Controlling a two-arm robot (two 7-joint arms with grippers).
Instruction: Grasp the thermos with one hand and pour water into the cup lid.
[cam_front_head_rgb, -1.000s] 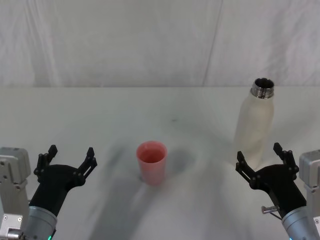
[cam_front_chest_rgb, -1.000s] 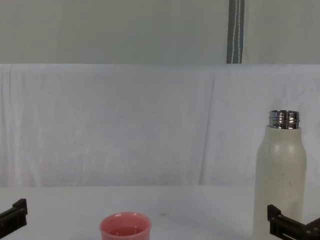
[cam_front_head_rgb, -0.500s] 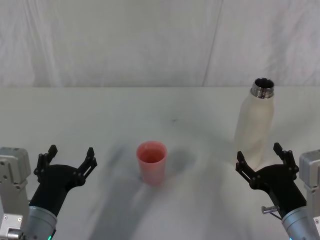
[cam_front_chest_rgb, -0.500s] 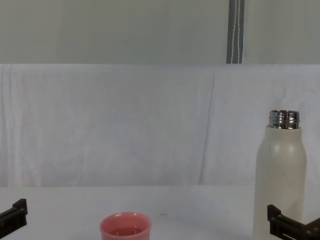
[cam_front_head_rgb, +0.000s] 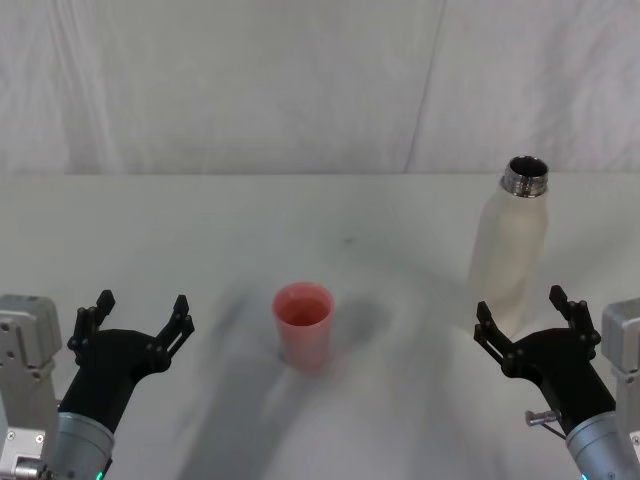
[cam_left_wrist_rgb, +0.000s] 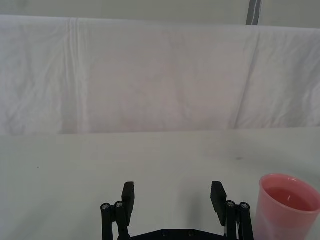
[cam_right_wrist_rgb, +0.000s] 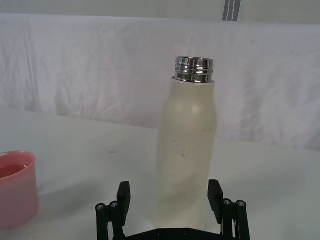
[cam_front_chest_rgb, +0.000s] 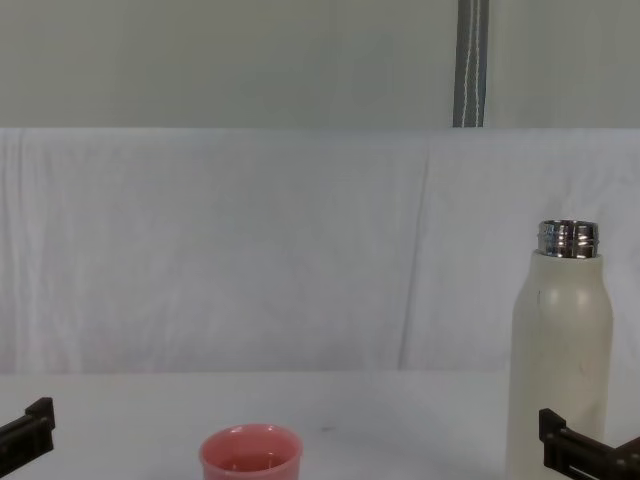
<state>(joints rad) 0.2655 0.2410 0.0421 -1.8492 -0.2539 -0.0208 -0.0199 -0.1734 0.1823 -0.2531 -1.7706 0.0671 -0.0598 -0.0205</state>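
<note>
1. cream-white thermos (cam_front_head_rgb: 512, 252) stands upright at your right, uncapped.
2. your right gripper (cam_front_head_rgb: 527, 316) sits just before it, jaws spread, empty.
3. pink cup lid (cam_front_head_rgb: 303, 323) stands mid-table.
4. your left gripper (cam_front_head_rgb: 138, 314) idles spread wide.

Head view looks down, chest view low and level; both share the thermos (cam_front_head_rgb: 510, 256) and cup lid (cam_front_chest_rgb: 250, 455)

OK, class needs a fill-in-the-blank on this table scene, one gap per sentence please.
The thermos stands upright with its neck ____.
The cup is coloured ____.
The right gripper, fingers open, sits just in front of the ____.
The left gripper holds ____.

Missing words: open; pink; thermos; nothing
</note>
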